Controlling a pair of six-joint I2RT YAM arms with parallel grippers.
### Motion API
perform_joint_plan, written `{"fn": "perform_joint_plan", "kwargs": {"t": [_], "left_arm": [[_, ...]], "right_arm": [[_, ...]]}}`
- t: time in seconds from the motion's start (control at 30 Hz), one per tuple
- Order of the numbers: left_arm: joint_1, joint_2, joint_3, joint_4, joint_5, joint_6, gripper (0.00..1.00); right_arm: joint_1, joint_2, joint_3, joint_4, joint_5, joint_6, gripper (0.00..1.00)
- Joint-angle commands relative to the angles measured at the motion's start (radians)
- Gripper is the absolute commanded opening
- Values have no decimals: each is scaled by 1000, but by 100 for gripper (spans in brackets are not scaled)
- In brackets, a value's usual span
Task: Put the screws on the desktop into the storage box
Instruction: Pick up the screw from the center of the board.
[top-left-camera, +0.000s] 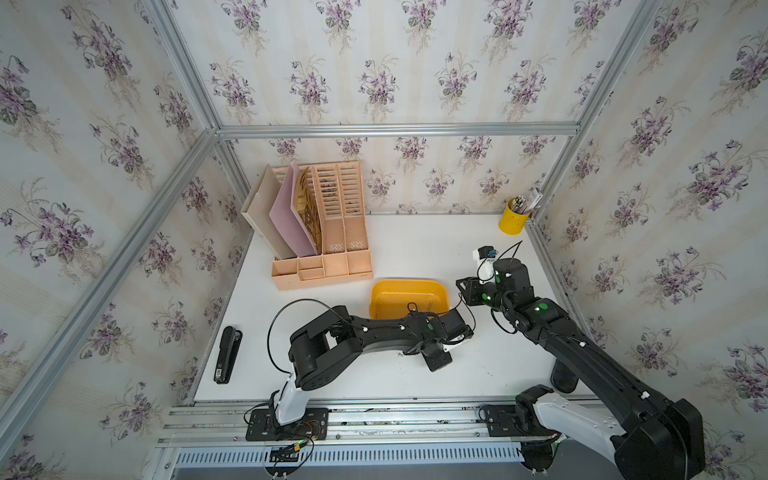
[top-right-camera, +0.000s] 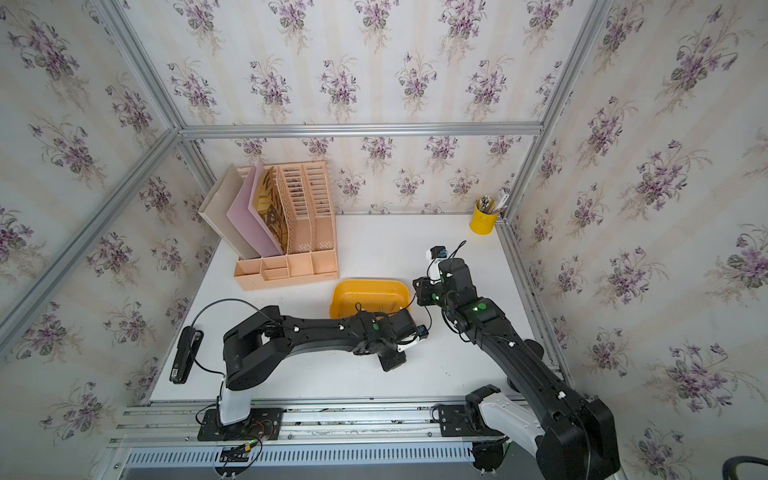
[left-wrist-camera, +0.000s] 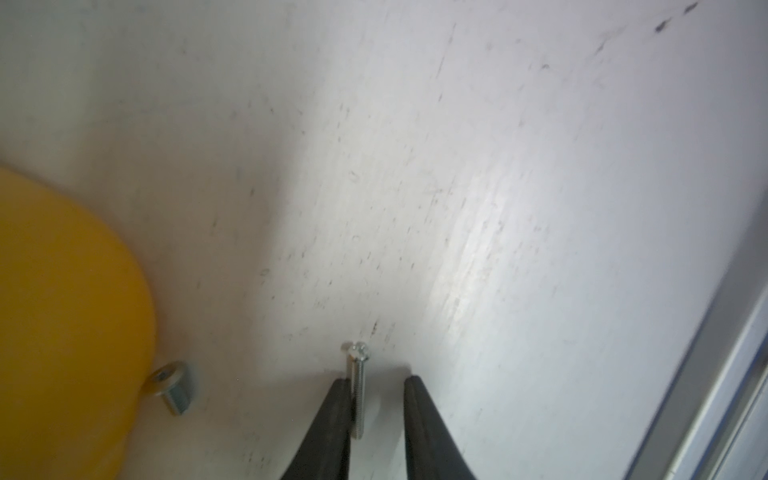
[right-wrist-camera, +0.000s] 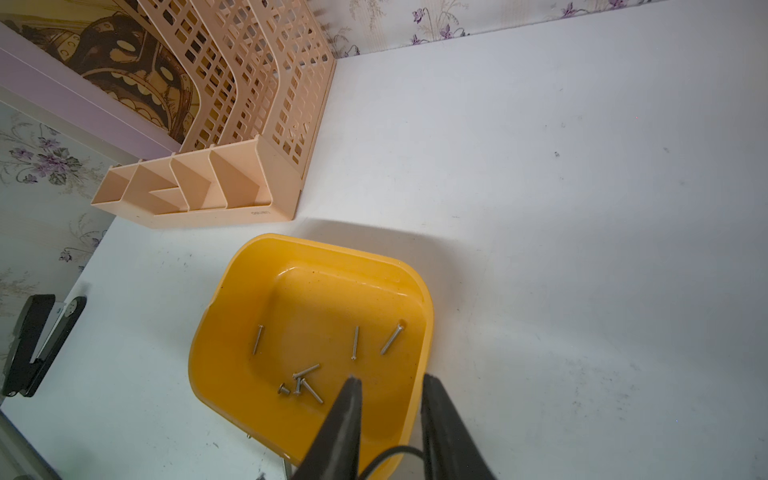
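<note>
Left jaws spread around a slim silver screw (left-wrist-camera: 357, 374) on the white bench (left-wrist-camera: 498, 208), bottom middle of the left wrist view. They straddle its shank, I'd guess for a crosswise pinch. Right jaws hang spread and empty over the shallow yellow-orange plastic storage box (right-wrist-camera: 241, 282), which holds seven-ish screws (right-wrist-camera: 307, 370).

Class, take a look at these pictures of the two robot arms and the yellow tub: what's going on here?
Several screws already lie in the storage box. The left gripper is down at the desktop with a long screw between its open jaws. The screw rests against one jaw and is not yet pinched. A short bolt lies on the desktop beside the box. The right gripper hovers open and empty over the box.
</note>
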Motion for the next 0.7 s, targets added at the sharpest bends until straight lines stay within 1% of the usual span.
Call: {"fn": "perform_joint_plan", "kwargs": {"t": [0.0, 0.03, 0.13, 0.23, 0.33, 0.5, 0.67], "left_arm": [[0, 18, -15, -67, 28, 7, 24], [0, 17, -18, -69, 23, 5, 24], [3, 19, -25, -77, 26, 3, 20], [1, 20, -27, -86, 33, 0, 10], [3, 10, -39, -77, 35, -2, 7], [4, -25, -52, -68, 18, -15, 4], [19, -106, -47, -64, 43, -23, 4]], "right_arm": [[-4, -9, 11, -18, 30, -12, 30], [-6, -10, 11, -18, 35, -14, 30], [-11, -15, 14, -18, 43, -14, 30], [-14, -21, 22, -17, 46, -14, 30], [-17, -23, 28, -17, 49, -19, 30], [-25, -23, 29, -13, 51, -11, 30], [-70, -40, 4, 26, 11, -2, 30]]}}
